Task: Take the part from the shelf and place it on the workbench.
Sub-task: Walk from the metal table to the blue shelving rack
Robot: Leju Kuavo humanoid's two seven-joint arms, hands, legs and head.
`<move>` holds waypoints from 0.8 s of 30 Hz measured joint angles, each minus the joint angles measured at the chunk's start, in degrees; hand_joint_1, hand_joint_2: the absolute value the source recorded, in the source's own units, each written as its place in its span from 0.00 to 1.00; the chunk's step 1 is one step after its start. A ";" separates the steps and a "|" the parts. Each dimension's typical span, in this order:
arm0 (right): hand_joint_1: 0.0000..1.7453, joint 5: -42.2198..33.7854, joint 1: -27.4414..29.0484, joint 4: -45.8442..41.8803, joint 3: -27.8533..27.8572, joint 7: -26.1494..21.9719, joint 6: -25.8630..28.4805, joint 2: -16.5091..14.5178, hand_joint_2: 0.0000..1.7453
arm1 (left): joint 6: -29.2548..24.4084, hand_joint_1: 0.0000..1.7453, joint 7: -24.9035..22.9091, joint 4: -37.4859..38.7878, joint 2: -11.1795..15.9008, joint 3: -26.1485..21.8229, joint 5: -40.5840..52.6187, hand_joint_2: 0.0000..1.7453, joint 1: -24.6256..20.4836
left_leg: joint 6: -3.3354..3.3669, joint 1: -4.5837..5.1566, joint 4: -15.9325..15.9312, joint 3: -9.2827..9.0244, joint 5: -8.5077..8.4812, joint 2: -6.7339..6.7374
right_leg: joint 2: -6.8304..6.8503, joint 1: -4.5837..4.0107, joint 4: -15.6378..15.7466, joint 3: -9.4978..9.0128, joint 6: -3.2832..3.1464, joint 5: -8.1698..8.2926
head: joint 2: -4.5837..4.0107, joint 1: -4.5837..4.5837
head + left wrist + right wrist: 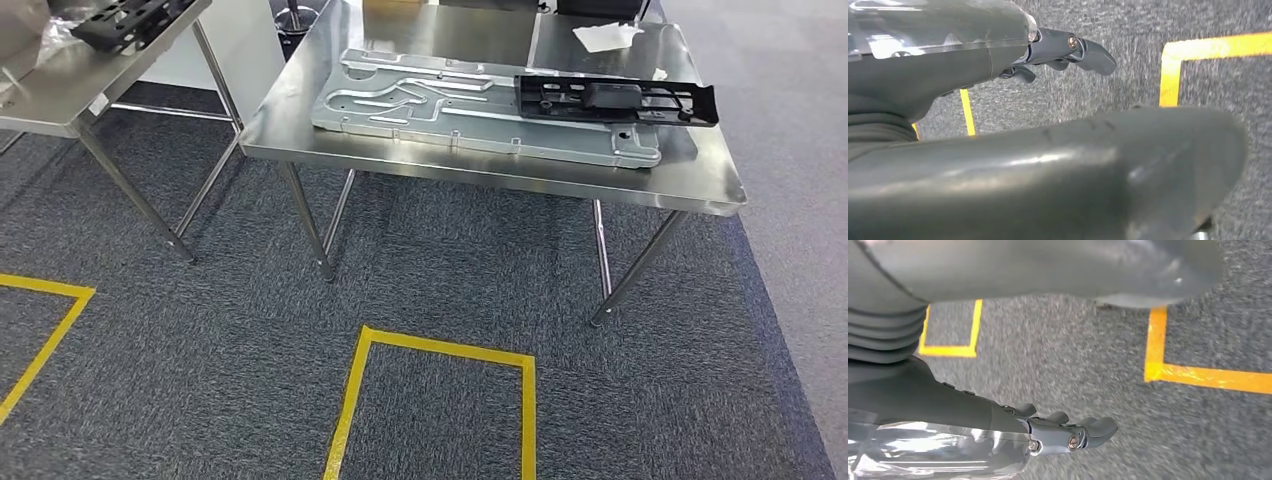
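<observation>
Overhead, part [615, 100] on workbench [700, 180]

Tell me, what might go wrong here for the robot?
The black part lies across the metal plate near the table's right edge; a nudge could push it off. Another black part lies near the left table's edge, so a passing arm might knock it. Both robot hands, left and right, hang over the carpet holding nothing.

The black plastic part [615, 98] lies flat on the silver plate [480, 105] atop the steel workbench [700, 185].
</observation>
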State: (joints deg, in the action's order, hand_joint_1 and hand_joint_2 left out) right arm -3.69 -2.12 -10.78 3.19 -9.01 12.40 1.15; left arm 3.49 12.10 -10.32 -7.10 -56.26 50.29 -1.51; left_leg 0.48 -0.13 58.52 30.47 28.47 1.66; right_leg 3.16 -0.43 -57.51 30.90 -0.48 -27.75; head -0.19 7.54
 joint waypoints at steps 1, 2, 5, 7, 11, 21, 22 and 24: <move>0.00 0.31 -0.11 0.00 -0.15 -0.13 0.55 -0.05 0.00 | -0.13 0.00 0.06 0.00 0.02 -0.10 0.01 0.00 0.00 | 0.24 0.15 -0.54 -0.09 0.11 0.05 | 0.24 -0.02 -0.07 0.04 0.26 -0.01 | 0.01 0.00; 0.00 0.75 -0.26 0.00 -0.36 -0.16 1.03 -0.08 0.00 | -0.15 0.00 0.10 0.00 0.02 -0.19 0.06 0.00 0.07 | 0.50 0.11 -0.64 0.01 -0.08 -0.22 | 0.45 0.02 -0.06 0.01 0.51 0.03 | 0.00 0.00; 0.00 2.43 -0.53 0.01 -1.36 0.45 2.20 -0.14 0.50 | 0.03 0.00 0.15 0.00 0.01 -0.28 0.56 0.00 0.13 | 1.41 -0.28 -1.38 -0.15 -0.88 -0.89 | -0.89 0.36 -2.43 0.92 1.58 -1.91 | 0.00 0.00; 0.00 3.26 -0.46 0.08 -2.08 1.03 2.68 -0.15 0.75 | 0.11 0.00 0.23 0.00 -0.01 -0.28 0.80 0.00 -0.07 | 1.75 -0.41 -1.52 0.04 -1.21 -1.37 | -2.37 0.80 -8.91 3.84 2.18 -5.79 | 0.00 0.00; 0.00 3.84 -0.30 0.18 -3.12 1.57 4.04 -0.23 0.00 | 0.16 0.00 0.29 0.00 -0.05 -0.28 0.96 0.00 -0.08 | 1.60 -0.55 -1.37 0.23 -1.33 -2.51 | -2.74 1.70 -14.43 6.33 2.91 -6.19 | -0.01 0.00; 0.00 4.22 -0.37 0.20 -3.91 0.90 5.16 -1.41 0.00 | 0.20 0.00 0.34 -0.01 0.19 -0.27 1.57 0.00 -0.20 | 0.93 -0.42 -1.79 0.13 -1.33 -3.37 | -3.61 1.94 1.11 -0.39 2.01 0.40 | 0.00 0.01; 0.00 4.39 -0.39 0.20 -4.09 0.84 5.16 -1.58 0.00 | 0.20 0.00 0.31 -0.01 0.24 -0.26 1.68 0.00 -0.21 | 1.00 -0.61 -3.39 -0.72 -2.13 -3.36 | -3.53 1.97 1.70 -0.80 1.98 0.65 | 0.00 0.01; 0.00 4.47 -0.42 0.20 -4.27 0.86 5.03 -1.71 0.00 | 0.25 0.00 0.24 0.00 0.23 -0.21 1.98 0.00 -0.32 | 1.27 -1.21 -7.49 -2.80 -4.15 -3.47 | -3.49 1.63 0.87 -0.89 2.05 -0.45 | -0.01 0.02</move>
State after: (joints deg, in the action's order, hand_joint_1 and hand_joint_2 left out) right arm 0.78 -2.54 -10.58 -1.09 -8.14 17.43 -0.56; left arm 3.74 12.34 -10.32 -6.87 -56.47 52.28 -1.83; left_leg 1.76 -1.33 51.04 27.67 24.32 -1.80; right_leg -0.34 1.20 -56.64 30.01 1.57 -28.21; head -0.20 7.56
